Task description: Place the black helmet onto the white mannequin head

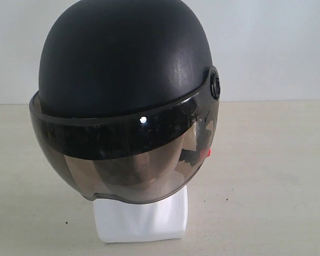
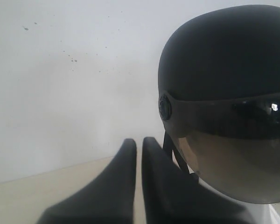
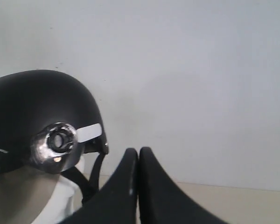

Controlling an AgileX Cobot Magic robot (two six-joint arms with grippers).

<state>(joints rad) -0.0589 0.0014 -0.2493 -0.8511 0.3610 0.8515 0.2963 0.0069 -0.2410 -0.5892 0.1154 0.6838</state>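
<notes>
Pale wall (image 1: pixel 266 48) and a beige bench (image 1: pixel 277 176) frame the scene. We take the white mannequin head (image 1: pixel 141 218) as our landmark. It stands upright on the bench, and only its squared neck base shows clearly. The black helmet (image 1: pixel 122 58) sits over the head. Its smoky visor (image 1: pixel 128 154) is lowered in front of the face and reaches down to the neck base. A small red buckle (image 1: pixel 206 153) shows through the visor edge, below the round side pivot (image 1: pixel 215 85).

We see the left gripper (image 2: pixel 138 154) beside the head and apart from the helmet. Its fingers are drawn together to a thin slit and hold nothing. The right gripper (image 3: pixel 138 156) lies on the opposite side of the head, also apart from the helmet. Its fingers are pressed together and empty. A black strap (image 3: pixel 91 179) hangs from the helmet alongside the neck base.

We judge the placing itself to be done, so the step in hand is a clean retreat. To do it well, we draw each gripper straight away from the head, keeping clear of the shell, pivot and hanging strap. The head looks light and narrow at its base. A sideways brush could therefore turn the helmet or tip the head. In the exterior view the visor's band appears to slope slightly, so we check that the helmet sits level.
</notes>
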